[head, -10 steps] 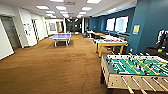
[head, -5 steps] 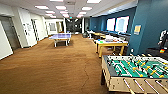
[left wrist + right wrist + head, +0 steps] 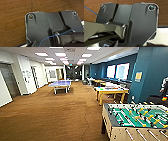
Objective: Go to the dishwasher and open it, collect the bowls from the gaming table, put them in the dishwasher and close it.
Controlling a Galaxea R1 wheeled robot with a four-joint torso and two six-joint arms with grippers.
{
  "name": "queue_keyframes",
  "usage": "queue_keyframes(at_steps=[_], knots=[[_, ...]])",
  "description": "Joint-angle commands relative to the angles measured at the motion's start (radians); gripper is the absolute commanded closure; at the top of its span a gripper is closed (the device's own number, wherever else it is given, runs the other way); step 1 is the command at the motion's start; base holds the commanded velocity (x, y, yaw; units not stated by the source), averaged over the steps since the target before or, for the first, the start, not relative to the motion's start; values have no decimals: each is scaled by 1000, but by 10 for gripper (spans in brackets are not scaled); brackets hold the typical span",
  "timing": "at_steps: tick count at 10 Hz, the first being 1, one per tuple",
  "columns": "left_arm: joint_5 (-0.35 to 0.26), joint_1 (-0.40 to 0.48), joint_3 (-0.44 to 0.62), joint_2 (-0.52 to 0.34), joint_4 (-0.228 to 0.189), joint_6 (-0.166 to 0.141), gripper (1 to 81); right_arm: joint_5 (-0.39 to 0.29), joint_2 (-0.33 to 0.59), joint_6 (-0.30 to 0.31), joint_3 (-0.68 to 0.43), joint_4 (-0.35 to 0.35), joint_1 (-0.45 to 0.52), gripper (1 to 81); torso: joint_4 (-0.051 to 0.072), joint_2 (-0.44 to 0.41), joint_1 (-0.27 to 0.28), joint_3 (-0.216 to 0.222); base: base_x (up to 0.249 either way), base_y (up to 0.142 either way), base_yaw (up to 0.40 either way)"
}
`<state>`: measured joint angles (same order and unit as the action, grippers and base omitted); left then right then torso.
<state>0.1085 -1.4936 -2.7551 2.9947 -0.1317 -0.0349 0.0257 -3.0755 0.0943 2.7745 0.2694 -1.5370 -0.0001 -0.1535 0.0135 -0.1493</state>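
**Robot on the carpet, game tables ahead, nothing yet in hand**

Head view: I stood in a long office lounge with brown carpet (image 3: 50,114), short-piled and faintly ribbed, running off to white walls on one side and a teal wall (image 3: 150,74) on the other. Nearest the robot, low on its right, sat the foosball table (image 3: 136,119): green field, rods across it, a pale boxy cabinet with hard square corners. Beyond it stood the gaming table (image 3: 111,91), a smooth white top on yellow rim and legs; something pale lay on the top, too blurred to call bowls. Farther down the room was a blue ping-pong table (image 3: 60,84). A person (image 3: 164,88) showed partly at the right edge. No dishwasher was anywhere among these.

The risk, as I judged it, was the foosball cabinet's near corner and its jutting rods: a tight turn to the right could clip the base or an arm against them.

Left wrist view: the dark matte plate of the robot hung over the carpet, a thin blue cable (image 3: 60,35) curving across it. How the left claw stood, I could not tell.

Right wrist view: the same dark plate, a glossy metal bar, carpet and a pale surface behind. The right claw's state I could not tell either.
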Motion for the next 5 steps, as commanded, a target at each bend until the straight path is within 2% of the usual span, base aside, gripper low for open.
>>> queue_keyframes(at_steps=[1, 5], knots=[[-43, 52, -3, -6, 1, -3, 10, -49, -2, -1, -3, 1, 50, 10, 0, 0, 0, 0, 117, 0, 0], [-43, 52, -3, -8, 3, -3, 10, -49, -2, -1, -1, 1, 50, 10, 0, 0, 0, 0, 122, 0, 0]])
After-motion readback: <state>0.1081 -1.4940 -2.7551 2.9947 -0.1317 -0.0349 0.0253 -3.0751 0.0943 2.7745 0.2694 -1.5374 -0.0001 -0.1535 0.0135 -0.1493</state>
